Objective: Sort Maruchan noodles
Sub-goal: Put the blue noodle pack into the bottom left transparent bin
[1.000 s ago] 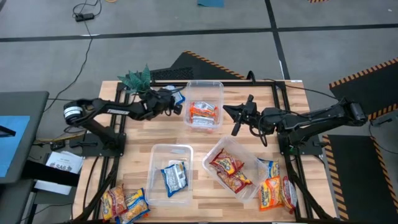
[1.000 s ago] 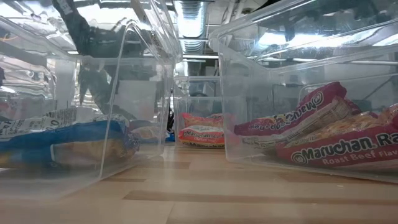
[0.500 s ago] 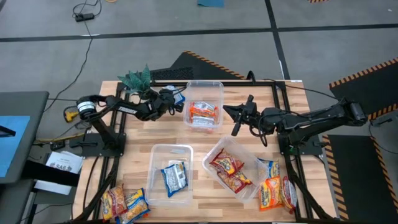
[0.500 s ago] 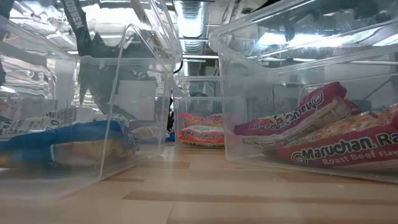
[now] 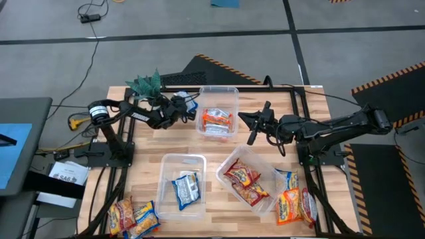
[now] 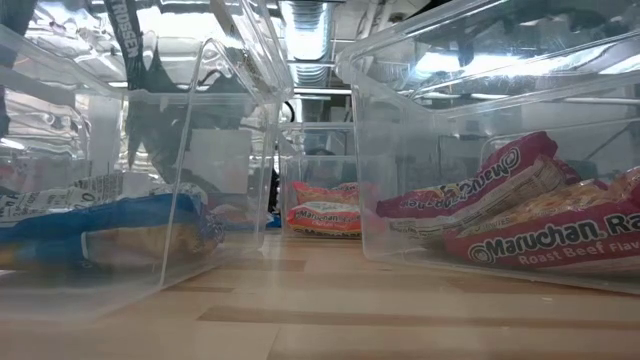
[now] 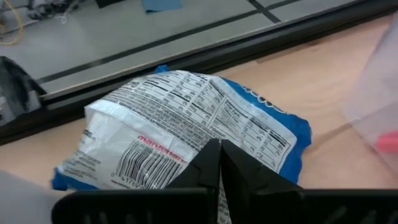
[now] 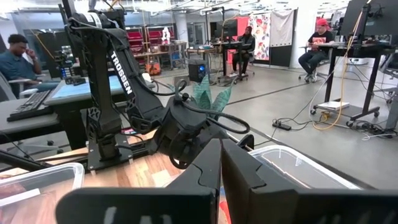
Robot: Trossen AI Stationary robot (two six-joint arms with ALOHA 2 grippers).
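Blue and white plastic crinkles under the left gripper [image 7: 219, 163], which is clenched and empty over a noodle packet [image 7: 186, 134] at the far side of the table [image 5: 212, 143], just left of the far bin [image 5: 229, 93]. To do this step well, I judge it should grip the packet, lift cleanly, keep the pinch firm on the slippery wrapper, and carry it to the bin holding the same colour. The right gripper [image 5: 255, 126] waits clenched and empty beside the far bin. There are 3 clear bins: the far one holds orange packets [image 5: 217, 122], the near-left bin [image 5: 169, 161] 1 blue packet [image 5: 186, 188], the near-right bin [image 5: 226, 166] red ones [image 5: 246, 182]. Loose packets lie at both near corners.
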